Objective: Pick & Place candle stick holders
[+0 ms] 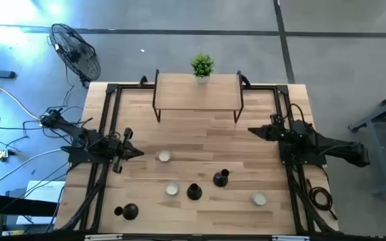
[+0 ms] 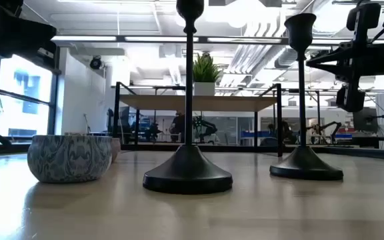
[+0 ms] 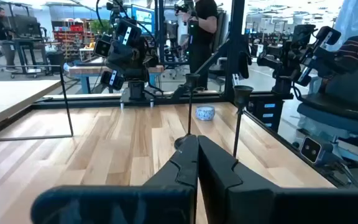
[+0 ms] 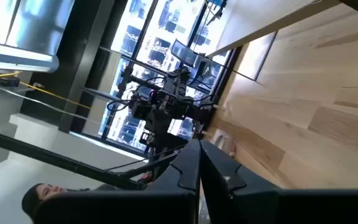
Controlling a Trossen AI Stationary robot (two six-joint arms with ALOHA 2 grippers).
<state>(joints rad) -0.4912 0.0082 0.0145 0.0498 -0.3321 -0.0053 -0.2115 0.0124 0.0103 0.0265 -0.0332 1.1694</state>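
Three small black candlestick holders with round flared bases stand toward the near edge of the pale wooden counter (image 1: 200, 144): one (image 1: 194, 192) near the middle, another (image 1: 221, 178) just beside it to the right, and a third (image 1: 130, 211) well apart at the front left corner. Small round patterned bowls (image 1: 164, 156) sit among them. The left tool (image 1: 137, 152) hovers over the left side, fingers pressed together, holding nothing. The right tool (image 1: 252, 131) hangs over the right side, likewise closed and empty.
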